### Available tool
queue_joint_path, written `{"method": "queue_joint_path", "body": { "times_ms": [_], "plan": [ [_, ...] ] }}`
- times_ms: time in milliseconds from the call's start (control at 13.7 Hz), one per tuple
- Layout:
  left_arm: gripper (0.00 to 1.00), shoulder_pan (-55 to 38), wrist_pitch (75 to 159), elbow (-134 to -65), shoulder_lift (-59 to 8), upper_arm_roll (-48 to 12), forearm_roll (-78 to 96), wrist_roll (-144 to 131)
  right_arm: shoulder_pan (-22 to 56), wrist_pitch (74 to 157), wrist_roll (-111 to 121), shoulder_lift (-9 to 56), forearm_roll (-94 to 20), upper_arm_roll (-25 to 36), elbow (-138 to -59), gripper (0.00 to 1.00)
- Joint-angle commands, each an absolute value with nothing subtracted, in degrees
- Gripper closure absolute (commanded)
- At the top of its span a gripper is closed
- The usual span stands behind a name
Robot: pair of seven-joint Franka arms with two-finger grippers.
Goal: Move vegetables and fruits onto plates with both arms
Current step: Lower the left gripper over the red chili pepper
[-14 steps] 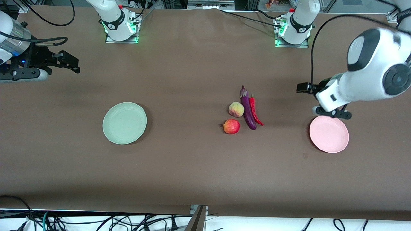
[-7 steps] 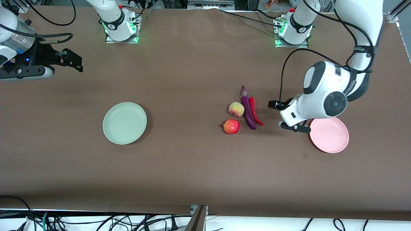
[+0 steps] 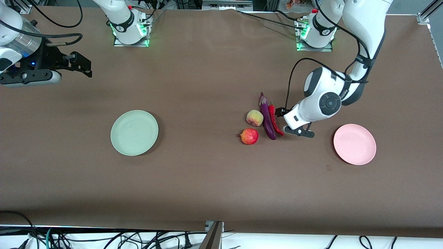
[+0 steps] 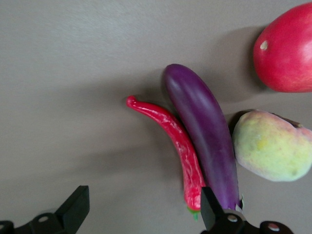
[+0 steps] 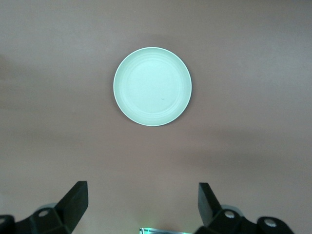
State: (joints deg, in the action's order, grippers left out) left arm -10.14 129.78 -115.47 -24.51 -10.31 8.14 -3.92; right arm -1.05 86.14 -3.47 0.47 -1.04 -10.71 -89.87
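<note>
The purple eggplant (image 3: pixel 267 117) and the red chili (image 3: pixel 274 119) lie side by side mid-table. The peach (image 3: pixel 254 118) touches the eggplant, and the red pomegranate-like fruit (image 3: pixel 249 136) lies nearer the front camera. My left gripper (image 3: pixel 282 121) is open and empty, low beside the chili on the left arm's side. In the left wrist view, the chili (image 4: pixel 178 141), eggplant (image 4: pixel 204 131), peach (image 4: pixel 270 146) and red fruit (image 4: pixel 287 53) show past my left gripper (image 4: pixel 141 212). My right gripper (image 3: pixel 81 66) is open and empty, high at the right arm's end. The green plate (image 3: pixel 134 132) and pink plate (image 3: pixel 354 144) are bare.
The right wrist view shows the green plate (image 5: pixel 152 86) past the open right gripper (image 5: pixel 142 202). The arm bases (image 3: pixel 130 33) (image 3: pixel 315 34) stand along the table's back edge. Cables hang below the table's front edge (image 3: pixel 138 238).
My left arm has swung from over the pink plate across to the chili and come down lower. My right gripper has drifted slightly toward the table's middle.
</note>
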Motion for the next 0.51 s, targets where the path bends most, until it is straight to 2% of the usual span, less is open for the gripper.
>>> {"method": "queue_joint_path", "body": {
  "times_ms": [0, 219, 291, 437],
  "plan": [
    [0.00, -11.86, 134.20, -117.60, -25.22, -9.84, 9.23, -4.22, -0.97, 86.31, -3.43, 0.44, -1.32, -10.99, -90.09, 0.00],
    [0.00, -12.04, 135.87, -117.51, -27.33, -10.63, 9.23, -4.39, -0.97, 86.40, -3.52, 0.44, -1.32, -10.99, -90.70, 0.00],
    [0.06, -12.22, 136.57, -117.51, -28.03, -10.90, 9.32, -4.39, -0.88, 87.01, -3.43, 0.44, -1.32, -10.99, -90.79, 0.00],
    [0.11, -12.04, 138.86, -117.51, -30.22, -10.90, 9.23, -4.48, -0.79, 87.97, -3.43, 0.53, -1.41, -11.42, -92.10, 0.00]
  ]
}}
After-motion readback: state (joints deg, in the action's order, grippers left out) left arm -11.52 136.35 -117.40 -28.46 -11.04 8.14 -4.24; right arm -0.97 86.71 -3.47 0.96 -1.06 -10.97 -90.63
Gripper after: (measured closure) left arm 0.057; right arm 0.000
